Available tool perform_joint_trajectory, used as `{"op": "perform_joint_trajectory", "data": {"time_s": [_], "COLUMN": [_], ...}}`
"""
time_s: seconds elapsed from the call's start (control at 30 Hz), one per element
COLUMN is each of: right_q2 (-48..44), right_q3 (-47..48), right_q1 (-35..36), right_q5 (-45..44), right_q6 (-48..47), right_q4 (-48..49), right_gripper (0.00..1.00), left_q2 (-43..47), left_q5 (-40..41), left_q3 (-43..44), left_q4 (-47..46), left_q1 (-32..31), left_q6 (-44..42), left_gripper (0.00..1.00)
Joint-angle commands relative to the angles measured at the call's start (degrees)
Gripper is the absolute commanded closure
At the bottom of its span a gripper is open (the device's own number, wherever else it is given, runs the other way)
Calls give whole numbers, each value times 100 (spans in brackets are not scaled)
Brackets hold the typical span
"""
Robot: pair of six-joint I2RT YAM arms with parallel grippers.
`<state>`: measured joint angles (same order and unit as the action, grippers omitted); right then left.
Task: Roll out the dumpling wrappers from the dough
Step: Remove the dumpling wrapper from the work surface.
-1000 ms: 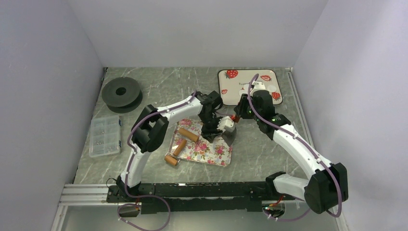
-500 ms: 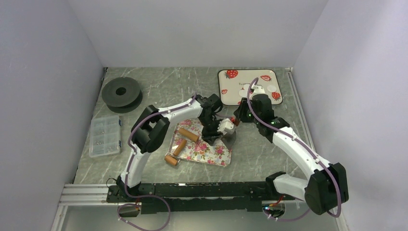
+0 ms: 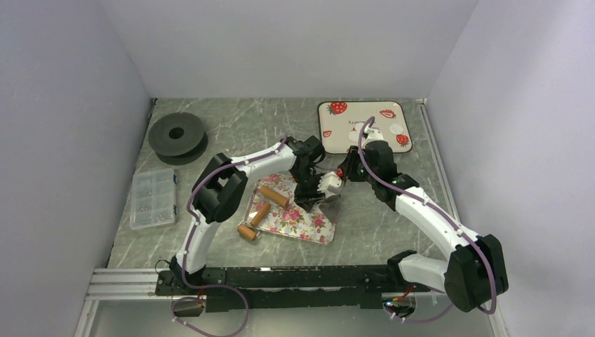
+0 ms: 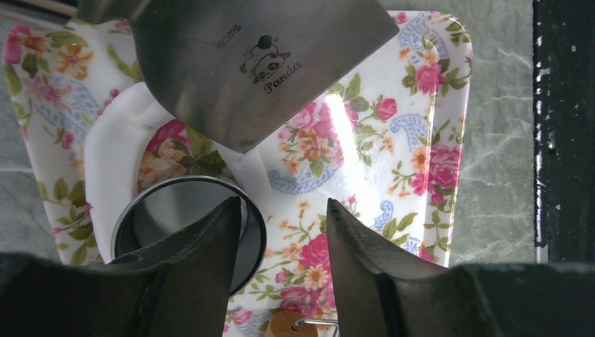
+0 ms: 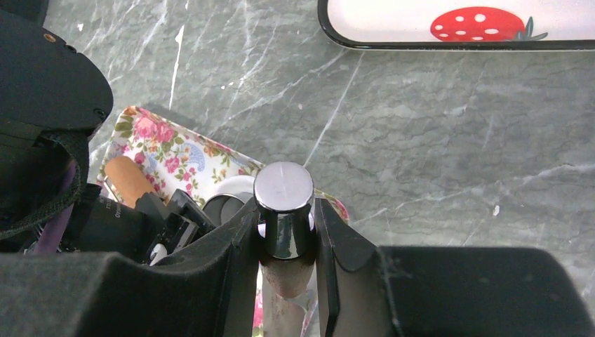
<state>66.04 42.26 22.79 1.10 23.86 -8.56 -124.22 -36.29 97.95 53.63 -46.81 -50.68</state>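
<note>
A flowered tray (image 3: 309, 228) (image 4: 435, 126) holds a flat sheet of white dough (image 4: 112, 154) with a hole cut out of it. A metal ring cutter (image 4: 175, 203) stands on the dough. My left gripper (image 4: 284, 210) (image 3: 309, 200) hangs open just above it, one finger over the ring. The right gripper (image 5: 286, 210) (image 3: 344, 173) is shut on the handle (image 5: 283, 188) of a steel scraper. The scraper's blade (image 4: 252, 63) lies slanted over the dough. Three dumpling wrappers (image 3: 398, 128) lie on the strawberry tray (image 3: 358, 112) behind.
Wooden rollers (image 3: 274, 196) lie on the left half of the flowered tray. A black spool (image 3: 177, 135) and a clear parts box (image 3: 153, 198) sit at the far left. Grey walls close in on three sides.
My right gripper has shifted a little lower with the scraper, and the blade has come down closer over the dough. The left gripper has hardly moved.
</note>
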Motion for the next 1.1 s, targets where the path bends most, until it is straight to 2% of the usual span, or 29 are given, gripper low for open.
{"op": "perform_joint_trajectory", "data": {"time_s": [0.0,0.23,0.37,0.53,0.73,0.93,1.07], "right_q2": [-177,-419,-303,-33,219,460,615], "right_q3": [125,545,873,1122,1271,1031,959], "right_q1": [77,60,54,44,15,11,9], "right_q5": [368,-89,-514,-645,-826,-925,-1131], "right_q6": [135,33,-110,-175,-172,-100,-40], "right_q4": [-267,-911,-1124,-1121,-968,-613,-388], "right_gripper": [100,100,100,100,100,100,100], "left_q2": [326,388,524,511,547,199,30], "left_q5": [-282,-394,-697,-615,-26,111,136], "left_q3": [358,612,834,970,736,524,424], "left_q4": [214,539,745,836,-344,-634,-790], "left_q1": [-22,25,162,287,587,581,560], "left_q6": [110,152,264,357,1654,1916,1990], "left_gripper": [47,48,46,46,45,43,48]}}
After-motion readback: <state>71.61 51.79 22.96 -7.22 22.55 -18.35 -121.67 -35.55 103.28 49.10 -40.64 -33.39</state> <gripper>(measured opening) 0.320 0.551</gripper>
